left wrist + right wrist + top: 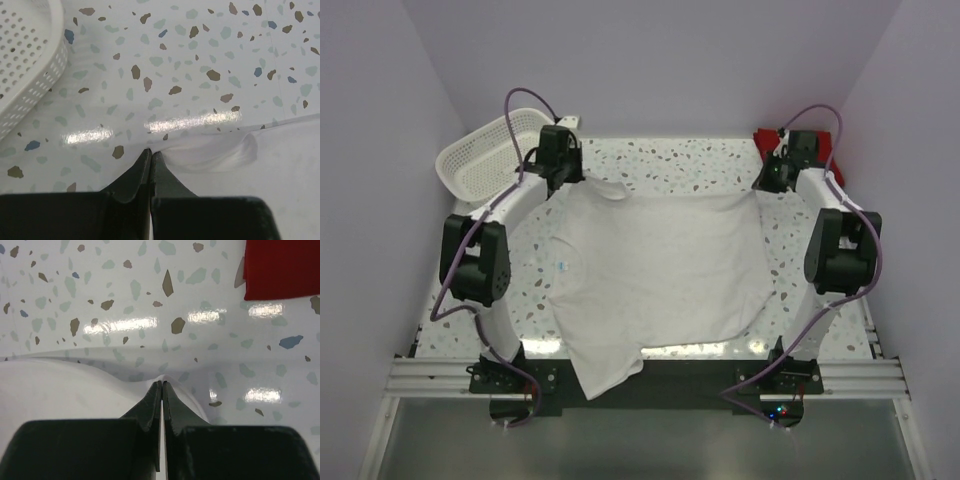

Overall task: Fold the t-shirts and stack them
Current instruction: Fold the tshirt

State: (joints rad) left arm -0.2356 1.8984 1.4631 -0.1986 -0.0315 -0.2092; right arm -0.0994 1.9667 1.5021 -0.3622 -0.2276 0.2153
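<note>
There is one desk (670, 160), with a pale top full of small coloured specks, and it carries all the things.

On it lie two shirts. The white shirt (650, 270) is the bigger one. It is spread out flat over the middle of the desk, between the two arms, and one part of it hangs over the near edge on the left side. Its two far corners are pulled a little outward, one toward each claw.

Two arms stand at the near edge, the left arm (475, 260) and the right arm (840, 250). Both reach to the far side of the desk.

One white plastic basket (480, 160) with many small holes sits at the far left corner, just beside the left arm.

The red shirt (282, 270) is at the far right corner, apart from the white one. Only a small part of it shows, behind the right arm.

The left claw (151, 152) is clenched, its two fingers pressed together on the far left edge of the white shirt, where the cloth makes a small raised fold beside the tips. The right claw (163, 385) is clenched in the same way on the far right edge, and the cloth rises to a little peak between its tips.
</note>
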